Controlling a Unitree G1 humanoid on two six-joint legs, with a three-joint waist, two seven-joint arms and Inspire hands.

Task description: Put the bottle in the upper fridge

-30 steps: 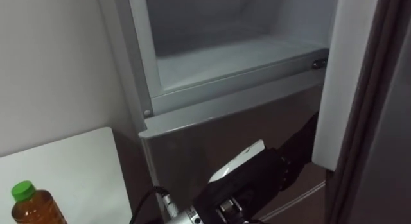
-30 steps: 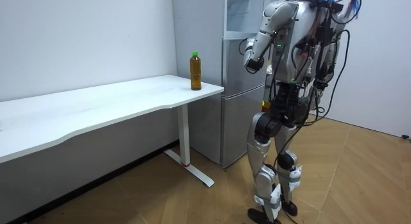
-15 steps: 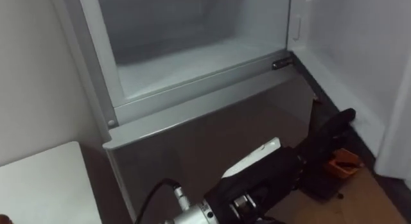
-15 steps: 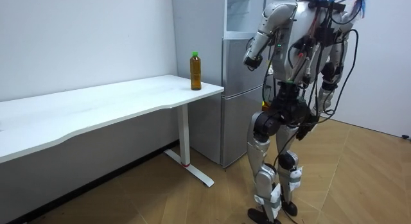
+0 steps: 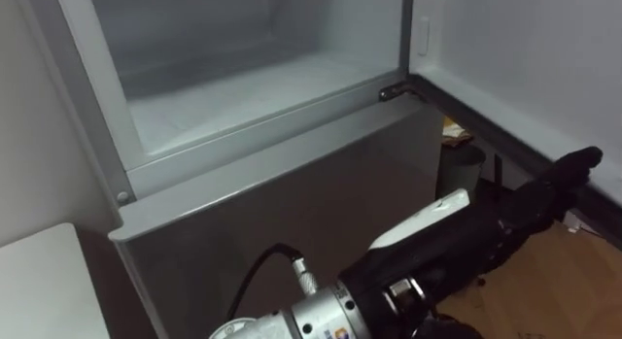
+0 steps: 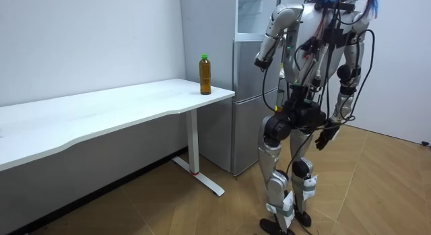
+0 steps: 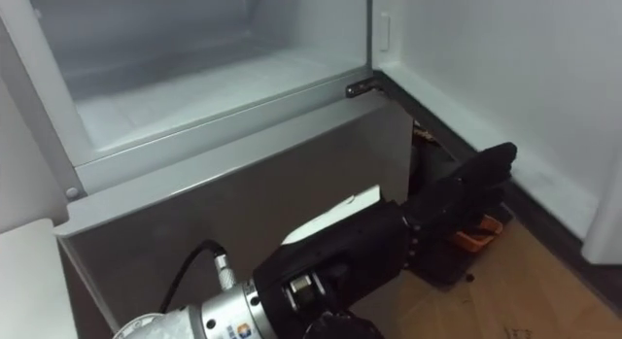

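Right hand (image 6: 325, 138) hung at the hip; left hand (image 5: 505, 218) reached across the fridge (image 5: 292, 188) front, fingers (image 5: 573, 166) straight and empty. Bottle (image 6: 205, 74) stayed on the worktop (image 6: 135, 104), still unfetched.

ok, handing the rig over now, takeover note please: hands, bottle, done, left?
Left hand: open, empty, held out at the open upper door's lower edge.
Right hand: hangs at the robot's side.
Bottle: upright on the white table, at the end nearest the fridge.
Done: upper fridge stands open.
Left: fetch the bottle, set it in the upper fridge, probably shut it.
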